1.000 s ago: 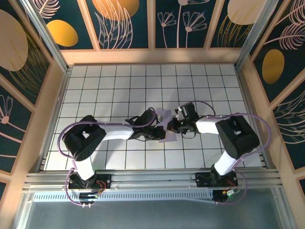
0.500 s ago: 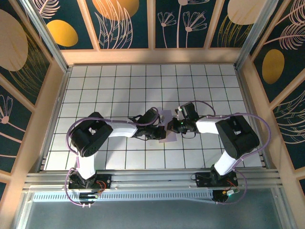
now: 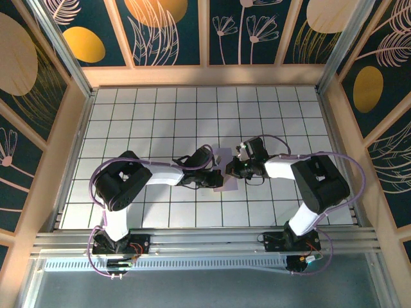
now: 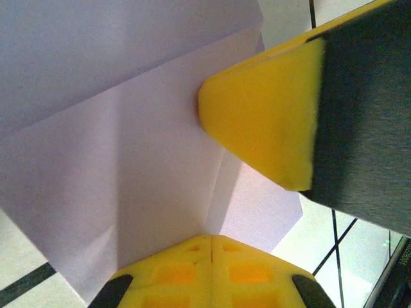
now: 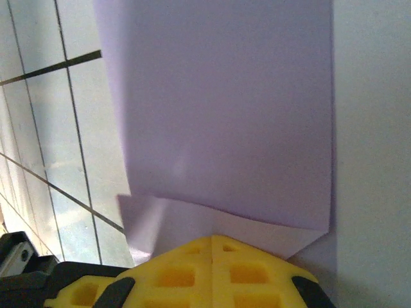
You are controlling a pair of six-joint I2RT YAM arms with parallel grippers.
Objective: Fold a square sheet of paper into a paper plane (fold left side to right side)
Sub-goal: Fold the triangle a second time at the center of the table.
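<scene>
The left claw [image 4: 212,247] and right claw [image 5: 212,247] are both squeezed fully shut, tips close together. The creased square sheet of paper [image 4: 128,160] lies flat on the tiled worktop [image 3: 154,115] right under both tips; whether either pinches it, I can't tell.

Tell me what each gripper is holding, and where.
Nothing clearly gripped. Left gripper and right gripper are shut, tips resting on the paper, not visibly pinching it.
</scene>
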